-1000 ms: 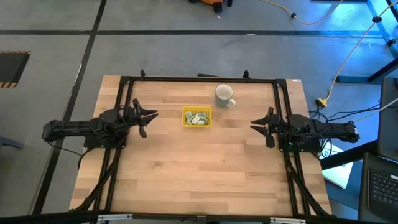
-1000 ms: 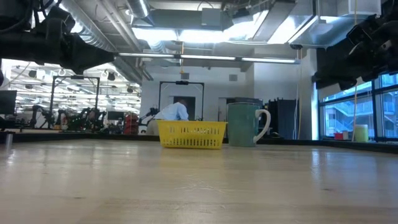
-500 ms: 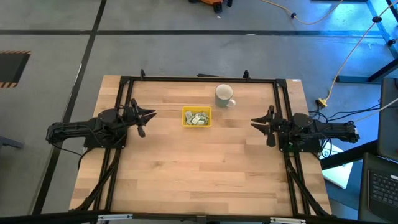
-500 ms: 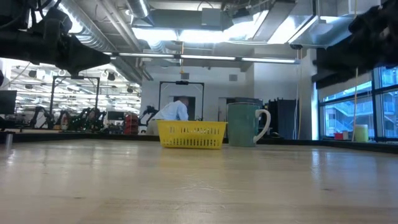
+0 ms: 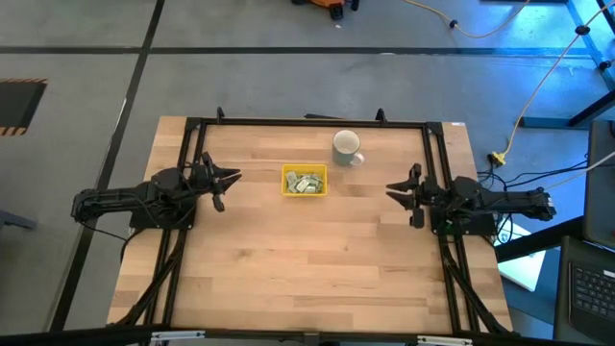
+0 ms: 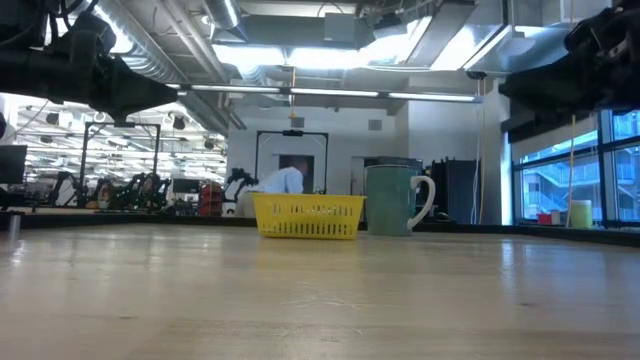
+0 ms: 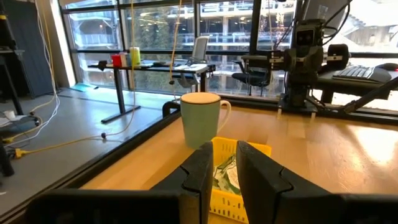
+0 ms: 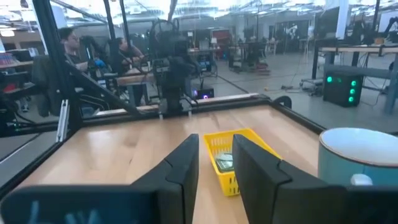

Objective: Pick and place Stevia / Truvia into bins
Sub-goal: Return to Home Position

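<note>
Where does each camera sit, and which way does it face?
High: above the table, looking straight down; left pincer, right pincer show.
Low: table height, looking level at yellow tray and mug; arms overhead.
Left wrist: behind its own fingers, facing tray.
Right wrist: behind its own fingers, facing tray.
Shared: both wrist views see tray and mug.

Smooth, satin-finished planks make up the pale wooden tabletop (image 5: 307,259). The small bright-yellow slotted tray (image 6: 307,217) looks like moulded plastic, its green-and-white sachets (image 5: 306,183) paper. The pale handled mug (image 5: 345,145) has a glossy glaze; the black frame rails (image 5: 307,123) are matt metal.
</note>
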You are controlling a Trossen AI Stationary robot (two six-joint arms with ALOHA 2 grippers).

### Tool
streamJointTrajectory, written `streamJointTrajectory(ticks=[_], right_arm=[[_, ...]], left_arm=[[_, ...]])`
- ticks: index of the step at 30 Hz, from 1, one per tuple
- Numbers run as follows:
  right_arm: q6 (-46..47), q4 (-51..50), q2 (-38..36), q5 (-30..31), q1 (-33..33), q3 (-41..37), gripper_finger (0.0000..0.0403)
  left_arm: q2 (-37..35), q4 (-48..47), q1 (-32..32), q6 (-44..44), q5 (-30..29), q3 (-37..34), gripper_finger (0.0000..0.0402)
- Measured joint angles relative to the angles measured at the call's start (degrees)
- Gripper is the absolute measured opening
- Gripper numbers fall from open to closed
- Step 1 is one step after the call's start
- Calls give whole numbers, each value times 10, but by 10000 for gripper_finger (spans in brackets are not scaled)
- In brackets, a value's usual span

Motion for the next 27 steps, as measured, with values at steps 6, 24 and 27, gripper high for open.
streamJointTrajectory(ticks=[6, 24, 27], right_arm=[[-10, 14, -1, 0, 0, 0, 101], [-80, -11, 3, 0, 0, 0, 101], [-79, -11, 3, 1, 0, 0, 101]], left_arm=[[0, 0, 0, 0, 1, 0, 65], [0, 0, 0, -1, 2, 0, 65], [0, 0, 0, -1, 2, 0, 65]])
